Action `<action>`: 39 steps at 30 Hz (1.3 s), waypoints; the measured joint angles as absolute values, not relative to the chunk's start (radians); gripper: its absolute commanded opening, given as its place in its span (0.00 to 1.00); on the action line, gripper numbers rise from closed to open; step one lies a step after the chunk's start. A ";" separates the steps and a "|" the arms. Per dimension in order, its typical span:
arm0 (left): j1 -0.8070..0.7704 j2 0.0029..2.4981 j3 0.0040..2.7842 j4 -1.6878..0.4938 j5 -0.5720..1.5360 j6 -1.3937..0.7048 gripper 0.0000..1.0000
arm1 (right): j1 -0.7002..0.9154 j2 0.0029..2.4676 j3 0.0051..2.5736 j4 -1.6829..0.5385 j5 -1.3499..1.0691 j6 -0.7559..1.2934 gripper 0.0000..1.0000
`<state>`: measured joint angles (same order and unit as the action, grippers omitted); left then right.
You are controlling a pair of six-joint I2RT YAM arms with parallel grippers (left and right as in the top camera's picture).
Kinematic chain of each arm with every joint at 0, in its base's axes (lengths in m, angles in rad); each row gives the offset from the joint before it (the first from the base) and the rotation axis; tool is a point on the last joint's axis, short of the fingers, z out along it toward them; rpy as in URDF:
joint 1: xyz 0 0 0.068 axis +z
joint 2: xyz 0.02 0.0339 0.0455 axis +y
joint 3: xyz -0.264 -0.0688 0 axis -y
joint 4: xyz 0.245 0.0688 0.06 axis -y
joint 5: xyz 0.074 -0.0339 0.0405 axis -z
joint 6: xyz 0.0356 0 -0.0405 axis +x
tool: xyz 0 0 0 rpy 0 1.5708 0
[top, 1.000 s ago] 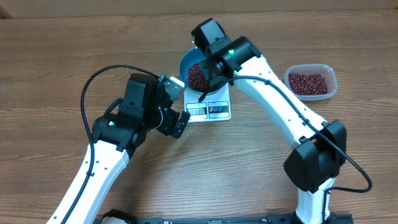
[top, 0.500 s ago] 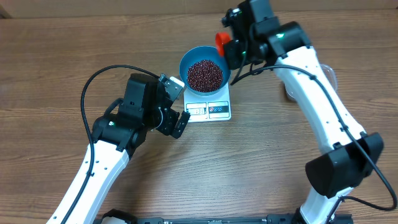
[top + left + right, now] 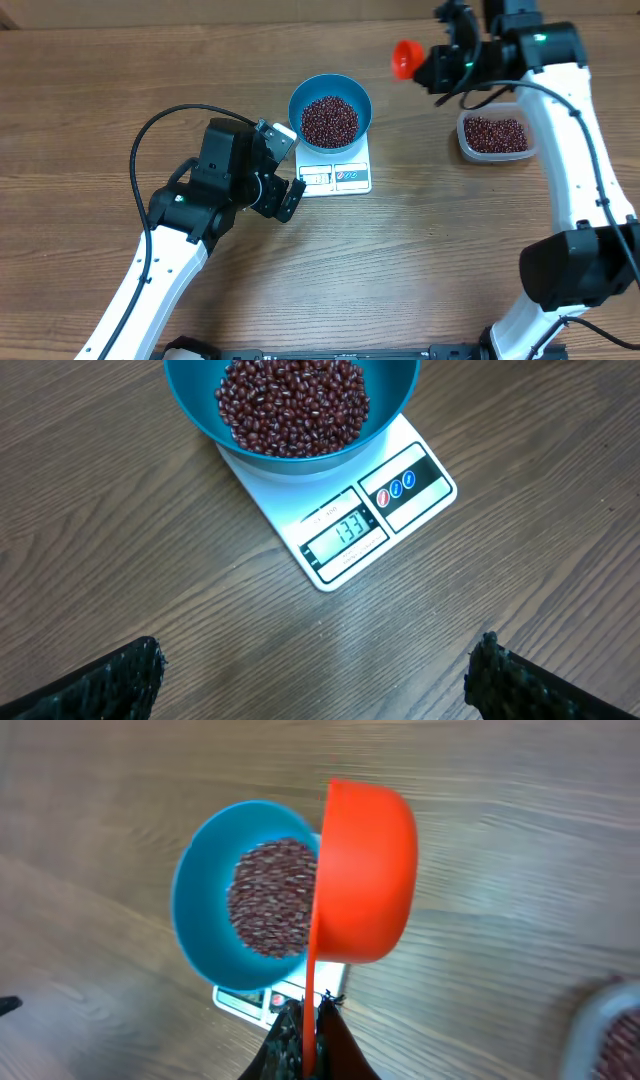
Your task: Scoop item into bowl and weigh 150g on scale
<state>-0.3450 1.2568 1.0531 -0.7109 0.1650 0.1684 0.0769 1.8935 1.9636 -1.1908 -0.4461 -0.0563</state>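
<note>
Blue bowl (image 3: 330, 110) of beans (image 3: 329, 120) on the scale (image 3: 336, 178); red scoop (image 3: 405, 58) aloft to the right.

Bowl on the far part of the scale, toward the far edge of the table (image 3: 100, 90) and about midway along it, filled with a maroon mass of beans, blue wall bare above them. Display along the scale's near edge reading 133 in the left wrist view. Toward the far right corner, well apart from the scale, a clear tub (image 3: 497, 135) with a shallow layer of the same beans. Above the table between bowl and tub, right gripper (image 3: 305, 1042) clamped tight on the scoop's handle, cup turned on its side, inside empty. Left gripper (image 3: 315, 685) spread fully wide, holding nothing, near the scale's near left corner.
</note>
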 measured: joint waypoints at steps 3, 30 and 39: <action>-0.345 1.257 1.053 -0.711 0.165 0.168 0.99 | 0.021 1.893 1.964 -1.205 -0.450 -0.057 0.04; -0.345 1.257 1.053 -0.711 0.165 0.168 1.00 | -0.240 1.886 1.732 -1.249 -0.251 -0.189 0.04; -0.345 1.257 1.053 -0.711 0.165 0.168 1.00 | -0.240 1.886 1.641 -1.176 -0.193 -0.190 0.04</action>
